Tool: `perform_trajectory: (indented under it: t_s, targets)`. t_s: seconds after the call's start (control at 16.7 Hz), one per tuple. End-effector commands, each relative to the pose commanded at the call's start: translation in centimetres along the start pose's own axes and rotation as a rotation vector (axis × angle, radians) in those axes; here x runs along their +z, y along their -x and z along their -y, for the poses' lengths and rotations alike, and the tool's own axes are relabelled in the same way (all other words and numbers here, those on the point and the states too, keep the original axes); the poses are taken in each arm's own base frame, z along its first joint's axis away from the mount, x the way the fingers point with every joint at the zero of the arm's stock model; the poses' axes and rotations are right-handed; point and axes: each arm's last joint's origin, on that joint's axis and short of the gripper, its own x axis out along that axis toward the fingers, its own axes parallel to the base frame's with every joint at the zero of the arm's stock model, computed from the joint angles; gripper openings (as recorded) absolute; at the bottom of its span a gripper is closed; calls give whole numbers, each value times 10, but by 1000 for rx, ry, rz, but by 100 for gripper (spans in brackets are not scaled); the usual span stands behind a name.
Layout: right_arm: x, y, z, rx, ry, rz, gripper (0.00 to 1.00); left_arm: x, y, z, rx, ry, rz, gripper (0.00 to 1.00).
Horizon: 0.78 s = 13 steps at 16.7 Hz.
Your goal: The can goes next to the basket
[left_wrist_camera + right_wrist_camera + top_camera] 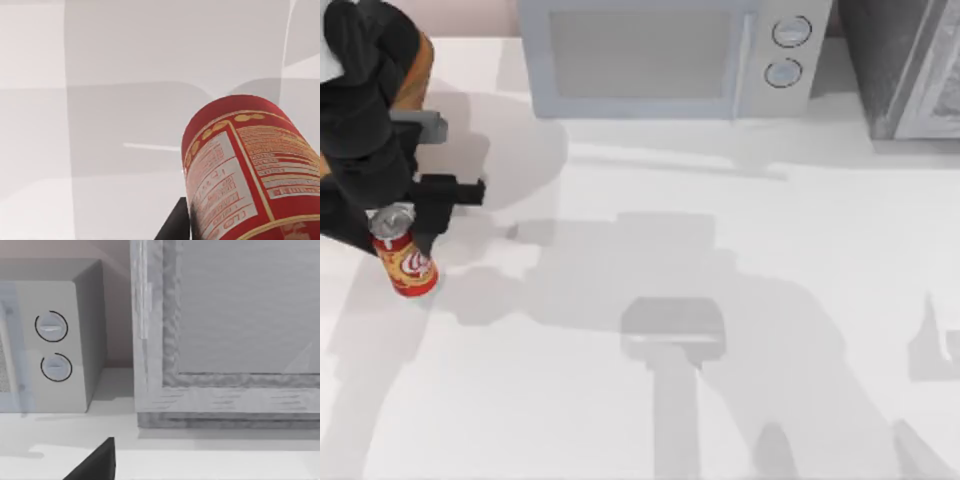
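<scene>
the can (405,257) stands tilted at the far left of the white surface (720,250), its silver top partly hidden under the left pincer (412,225), which is clamped on it. the wrist view cuts off the can's (250,175) top. microwave (660,55) at the rear.

Can (250,175) top cut off by frame edge.

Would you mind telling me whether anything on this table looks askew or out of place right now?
The can is tilted rather than upright, at the table's left edge, with the left gripper at its silver top. The basket it belongs beside is only partly in sight. The microwave at the back looks ordinary.
</scene>
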Motion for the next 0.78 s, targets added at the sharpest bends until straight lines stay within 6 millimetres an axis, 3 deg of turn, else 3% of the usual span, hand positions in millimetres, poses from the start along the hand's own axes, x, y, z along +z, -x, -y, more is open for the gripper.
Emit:
perform_trajectory:
  t_s: [0.24, 0.36, 0.48, 0.78]
  targets:
    - [0, 0, 0, 0, 0, 0, 100, -18, -29, 31, 10, -187, -89, 0]
    - [0, 0, 0, 0, 0, 0, 100, -24, -36, 37, 17, -237, -110, 0]
    - [0, 0, 0, 0, 0, 0, 100, -22, -33, 32, 20, -217, -97, 0]
    - [0, 0, 0, 0, 0, 0, 100, -1, -6, -3, 4, 11, 4, 0]
